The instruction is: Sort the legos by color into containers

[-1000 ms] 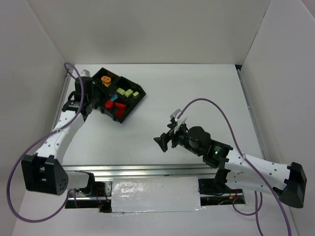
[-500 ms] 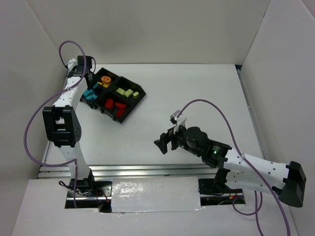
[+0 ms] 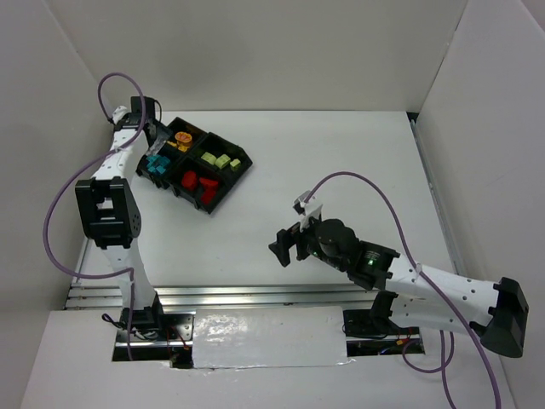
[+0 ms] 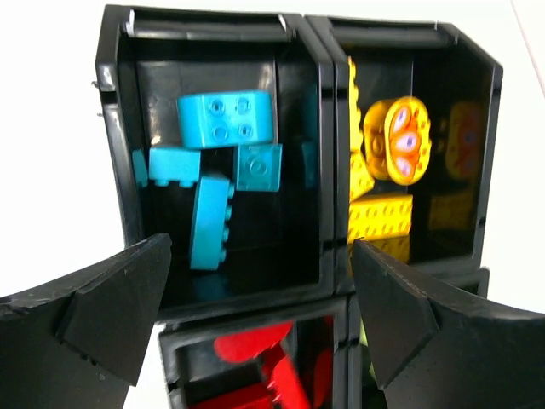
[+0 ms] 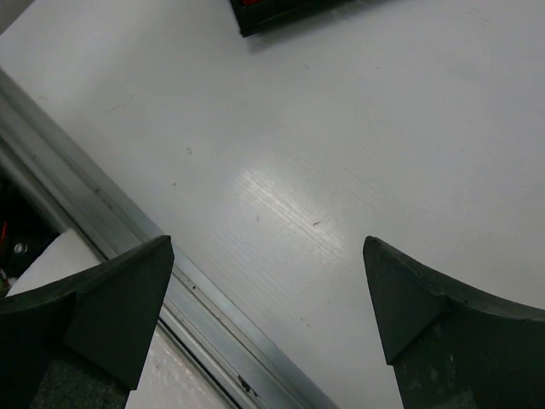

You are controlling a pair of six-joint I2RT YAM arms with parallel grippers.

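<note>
Our left gripper (image 4: pixel 260 256) hangs wide open, empty, over the tray's (image 4: pixel 326 128) teal legos (image 4: pixel 225 119); every lego we see sits inside the tray. Risk: pulling away low, a finger (image 4: pixel 111 298) hooks the tray wall. And the right gripper (image 5: pixel 268 247), open too, is well off the tray.

White table (image 3: pixel 358 162), matte, soft glare patch. White walls (image 3: pixel 255 51) on three sides. Metal rail (image 3: pixel 247 295) along near edge.

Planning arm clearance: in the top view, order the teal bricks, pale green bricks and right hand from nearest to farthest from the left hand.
1. Teal blue plastic bricks: black tray's left compartment, beside the left hand.
2. Pale green plastic bricks: tray's right compartment.
3. Right hand: mid-table, far to the right.
</note>
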